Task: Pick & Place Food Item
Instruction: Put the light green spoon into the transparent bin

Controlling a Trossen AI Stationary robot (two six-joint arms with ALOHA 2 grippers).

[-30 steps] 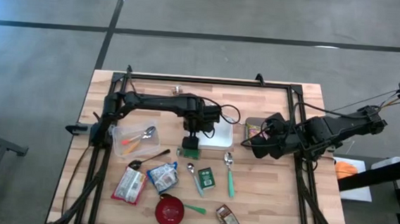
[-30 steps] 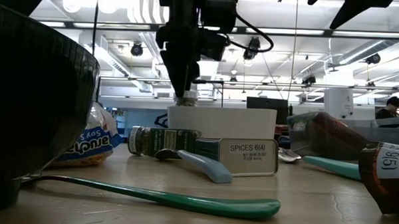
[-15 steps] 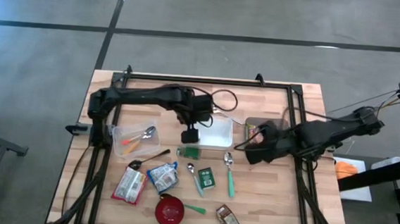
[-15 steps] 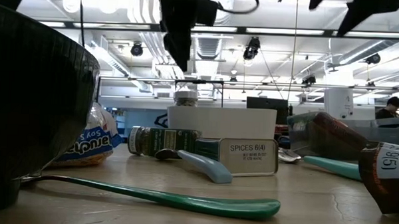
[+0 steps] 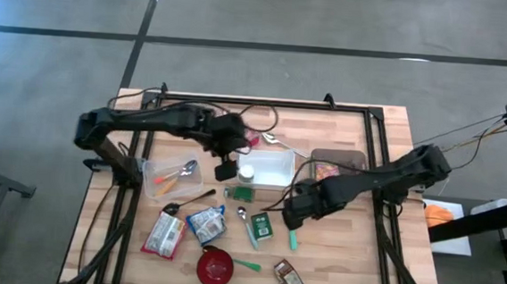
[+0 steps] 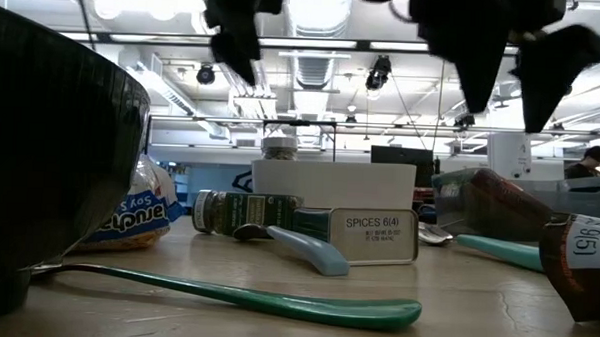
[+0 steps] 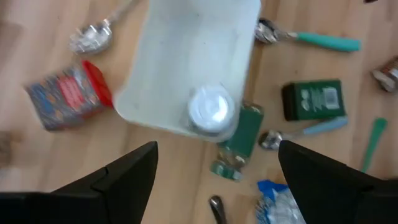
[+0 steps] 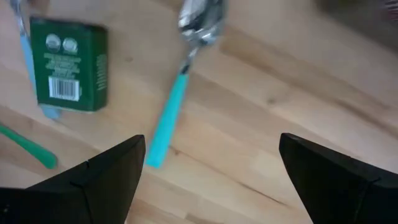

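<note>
Left tool (image 5: 225, 169): hangs above the worktop (image 5: 335, 255) just beside the white tray (image 5: 274, 170), fingers spread wide, nothing between them.
Right tool (image 5: 291, 218): points straight down over the teal-handled spoon (image 5: 292, 223), fingers (image 8: 93, 180) wide apart and empty; from where I stand it looks clear of the spoon, though the overhead view hides the gap.
White tray: sits mid-worktop with a small white-lidded jar (image 7: 211, 115) standing upright in its near corner.
Green bottle (image 5: 241, 193): lies on its side just in front of the tray, close to the jar's corner.
Green box (image 8: 68, 65): flat on the wood beside the teal-handled spoon, barcode up.
Blue-handled spoon (image 5: 248, 224): lies between the green box and the blue-and-white snack bag (image 5: 205, 224).
Clear tub (image 5: 169, 176): to the left tool's side, holding a few utensils.
Red bowl (image 5: 215, 267): near the front edge, a green spoon (image 5: 247, 265) touching its rim.
Other packets: a red-topped pouch (image 5: 165, 236) by the front left, a brown packet (image 5: 290, 281) by the front right.
Dark container (image 5: 337, 161): beside the tray, under the right arm, with something pink in it, hard to make out.
</note>
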